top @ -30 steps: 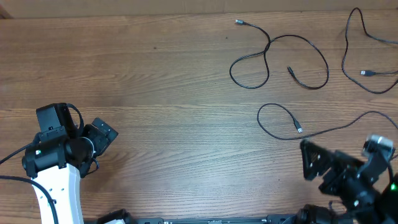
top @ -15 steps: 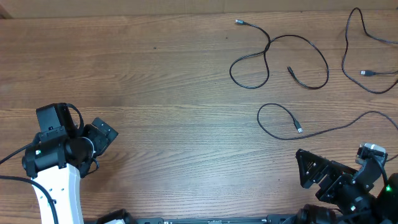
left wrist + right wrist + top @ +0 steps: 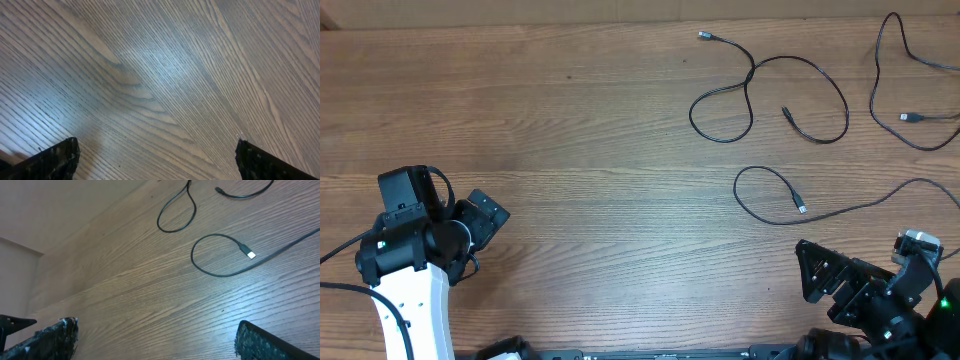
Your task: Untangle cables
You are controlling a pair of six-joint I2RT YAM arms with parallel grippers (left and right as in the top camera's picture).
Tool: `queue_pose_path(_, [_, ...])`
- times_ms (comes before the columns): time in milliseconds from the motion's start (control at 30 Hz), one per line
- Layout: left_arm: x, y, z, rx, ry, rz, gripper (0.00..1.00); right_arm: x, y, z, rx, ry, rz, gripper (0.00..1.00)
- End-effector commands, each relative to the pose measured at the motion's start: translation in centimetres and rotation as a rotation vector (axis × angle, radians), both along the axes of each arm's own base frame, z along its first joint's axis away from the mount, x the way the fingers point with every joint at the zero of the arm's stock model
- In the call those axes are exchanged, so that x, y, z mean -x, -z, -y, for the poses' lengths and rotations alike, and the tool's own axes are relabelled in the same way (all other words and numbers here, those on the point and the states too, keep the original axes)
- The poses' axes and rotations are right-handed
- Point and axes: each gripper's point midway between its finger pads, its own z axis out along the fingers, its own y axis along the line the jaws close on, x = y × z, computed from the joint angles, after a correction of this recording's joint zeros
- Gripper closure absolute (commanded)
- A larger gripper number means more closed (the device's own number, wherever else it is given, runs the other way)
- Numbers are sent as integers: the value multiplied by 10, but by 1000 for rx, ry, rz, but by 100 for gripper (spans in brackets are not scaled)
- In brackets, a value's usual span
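Wooden table [image 3: 570, 150] bears what seem three loose black cables [image 3: 752, 70].

Cables: 3, all black, all in right half of overhead view: looped cable [image 3: 751, 75] upper centre-right, edge cable [image 3: 872, 95] at upper right edge, low cable [image 3: 760, 168] mid-right. Plug ends visible: 4, i.e. 2 on the looped cable, 1 on each of the others. Grippers: 2, left gripper [image 3: 485, 215] lower left, right gripper [image 3: 817, 270] lower right. Wooden table [image 3: 600, 130]: 1.
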Motion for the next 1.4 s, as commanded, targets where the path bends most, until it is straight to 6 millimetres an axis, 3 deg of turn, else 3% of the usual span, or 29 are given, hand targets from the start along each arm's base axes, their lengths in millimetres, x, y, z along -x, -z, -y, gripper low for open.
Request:
queue_pose_path(0, [1, 1, -3, -6, -17, -3, 1, 2, -7, -5, 20, -47, 28, 0])
queue_pose_path(167, [1, 1, -3, -6, -17, -3, 1, 13, -9, -7, 76, -94, 74, 0])
queue_pose_path(367, [1, 1, -3, -6, -17, -3, 0, 27, -38, -4, 149, -94, 296, 0])
queue_pose_path(567, [1, 1, -3, -6, -17, -3, 0, 17, -58, 6, 192, -43, 433, 0])
queue_pose_path(833, [1, 1, -3, -6, -17, -3, 0, -8, -62, 7, 197, -34, 523, 0])
queue_pose_path(1033, [1, 1, -3, -6, -17, -3, 0, -2, -69, 7, 206, -18, 689, 0])
queue_pose_path(1167, [1, 1, -3, -6, -17, -3, 0, 0, -61, 7, 208, -13, 750, 0])
queue_pose_path(1367, [1, 1, -3, -6, -17, -3, 0, -14, -48, 7, 209, -10, 785, 0])
